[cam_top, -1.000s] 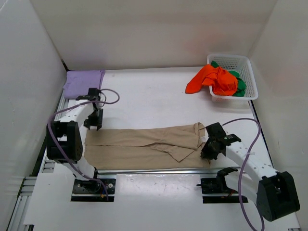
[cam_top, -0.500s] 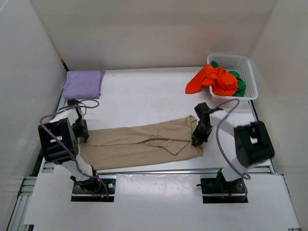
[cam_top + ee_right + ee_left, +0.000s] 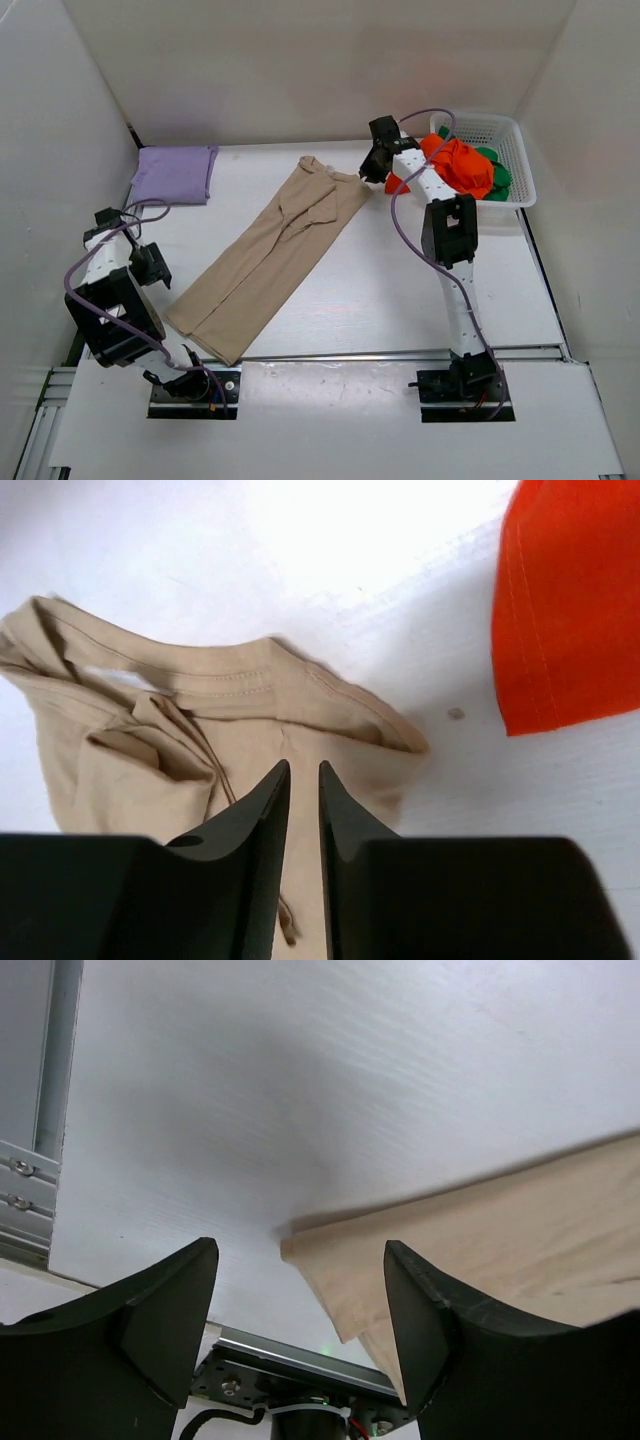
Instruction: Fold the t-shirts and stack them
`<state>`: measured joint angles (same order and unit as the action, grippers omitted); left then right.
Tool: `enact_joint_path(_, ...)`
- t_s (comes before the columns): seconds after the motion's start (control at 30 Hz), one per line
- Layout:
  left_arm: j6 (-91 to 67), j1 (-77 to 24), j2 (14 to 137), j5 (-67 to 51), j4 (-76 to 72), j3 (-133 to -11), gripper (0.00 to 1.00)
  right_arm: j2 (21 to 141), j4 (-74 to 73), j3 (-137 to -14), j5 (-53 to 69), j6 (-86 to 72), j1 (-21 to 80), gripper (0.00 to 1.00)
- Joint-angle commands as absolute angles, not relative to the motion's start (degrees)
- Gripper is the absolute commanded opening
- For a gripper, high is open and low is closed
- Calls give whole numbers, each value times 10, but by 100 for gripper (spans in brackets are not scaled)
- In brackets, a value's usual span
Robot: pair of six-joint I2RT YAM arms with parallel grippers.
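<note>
a white mesh basket point(image 3: 517, 140) sat in the far right corner of the table point(image 3: 400, 270), close against the right edge. plain white walls point(image 3: 300, 70) closed off the far, left and right edges. a metal rail point(image 3: 340, 353) ran along the near edge, and a white panel point(image 3: 330, 410) lay just in front of it. another rail point(image 3: 30, 1160) followed the left edge. a small dark speck point(image 3: 456, 714) lay on the bare table top.

- Beige t-shirt point(image 3: 270, 255): folded into a long strip, lying flat and slantwise, shoulder under the right gripper point(image 3: 372, 170), hem corner under the left gripper point(image 3: 152, 268).
- Lavender t-shirt point(image 3: 175, 174): folded, beyond the left gripper.
- Orange-red t-shirt point(image 3: 455, 165): crumpled just right of the right gripper, atop the green t-shirt point(image 3: 500, 179).
</note>
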<state>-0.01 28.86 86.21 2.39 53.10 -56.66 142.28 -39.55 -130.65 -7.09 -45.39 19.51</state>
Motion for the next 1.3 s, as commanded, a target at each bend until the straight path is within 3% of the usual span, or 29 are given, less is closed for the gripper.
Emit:
enact_joint_path(0.0, 0, 294, 836, -15, 555, -600, 78, 1381, -346, -1296, -72, -440, 191, 24)
enact_joint_path(0.23, 0, 319, 823, -46, 571, -608, 78, 1190, -319, -1131, -68, -345, 249, 31)
enact_joint_path(0.3, 0, 328, 804, -71, 588, -629, 78, 1097, -314, -1005, -68, -350, 271, 34)
enact_joint_path(0.43, 0, 354, 704, -77, 595, -637, 78, 894, -247, -757, -62, -435, 334, 46)
enact_joint_path(0.5, 0, 361, 663, -77, 595, -626, 86, 847, -209, -679, -50, -499, 370, 54)
enact_joint_path(0.6, 0, 361, 598, -72, 613, -613, 89, 827, -195, -600, -50, -591, 461, 55)
enact_joint_path(0.8, 0, 361, 524, -54, 664, -630, 92, 946, -164, -638, -73, -779, 639, 57)
enact_joint_path(0.87, 0, 361, 508, -54, 679, -659, 100, 980, -149, -654, -42, -811, 668, 57)
enact_joint_path(1.0, 0, 361, 493, -41, 691, -689, 100, 1084, -140, -735, -31, -835, 709, 57)
enact_joint_path(1.17, 0, 361, 488, -22, 713, -706, 100, 1195, -222, -890, -52, -881, 746, 57)
enact_joint_path(1.27, 0, 361, 488, 6, 718, -713, 100, 1218, -278, -912, -52, -959, 758, 57)
